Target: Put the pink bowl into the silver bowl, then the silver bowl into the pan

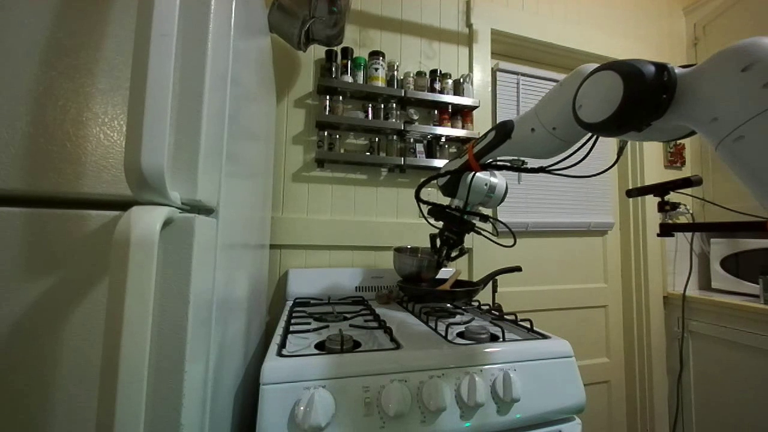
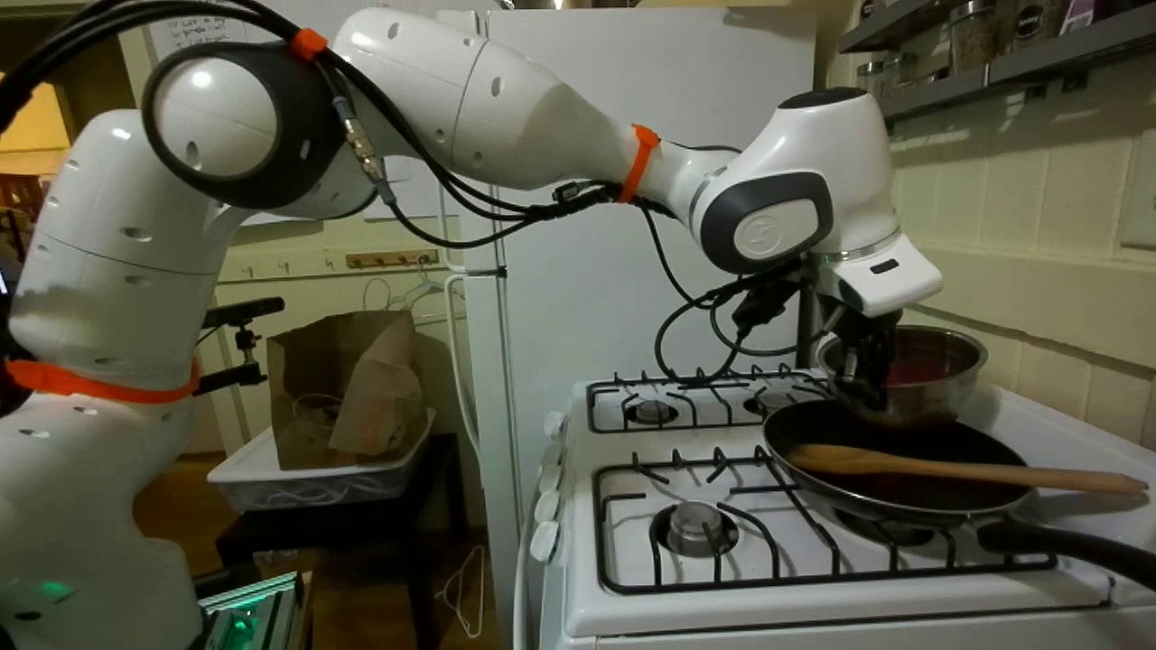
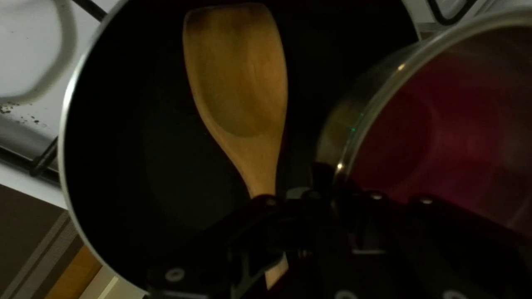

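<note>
Fingers point(image 3: 322, 177), dark and jointed, fill the foreground of the wrist view, pinching the rim of the silver bowl point(image 2: 939, 393), seemingly one tip inside and one outside. The pink bowl point(image 3: 461, 128) sits nested inside it, so the first step looks done, and the second, setting both in the pan point(image 3: 141, 145), seems in hand. That pan, black and shallow, lies just below with a wooden spoon point(image 3: 245, 91) across it. The silver bowl is over one side of the pan, apparently partly past its edge; the views do not settle whether its base touches. The next move likely calls for bringing the bowl toward the pan's middle, lowering it level, then letting go; the spoon in the way could leave it tilted. Beneath the pan spreads the white stove tabletop point(image 1: 414, 331). Farther back, spice shelves point(image 1: 360, 124) line the pale wall point(image 1: 360, 207), and a white fridge point(image 2: 587, 298) stands off to one side.
</note>
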Motion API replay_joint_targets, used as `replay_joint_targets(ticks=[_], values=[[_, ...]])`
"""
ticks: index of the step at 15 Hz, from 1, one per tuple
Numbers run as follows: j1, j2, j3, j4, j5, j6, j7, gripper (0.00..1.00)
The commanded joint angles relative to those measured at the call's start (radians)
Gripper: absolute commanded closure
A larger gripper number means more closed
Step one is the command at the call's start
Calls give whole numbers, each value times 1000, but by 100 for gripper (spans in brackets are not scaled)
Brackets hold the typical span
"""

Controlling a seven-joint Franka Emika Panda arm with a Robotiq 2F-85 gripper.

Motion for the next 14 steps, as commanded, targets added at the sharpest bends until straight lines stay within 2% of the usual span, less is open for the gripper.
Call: replay_joint_targets(ticks=[1, 14], values=[[-8, 56, 7, 75, 14, -17, 27, 98], [-24, 33, 0, 51, 11, -155, 109, 98]])
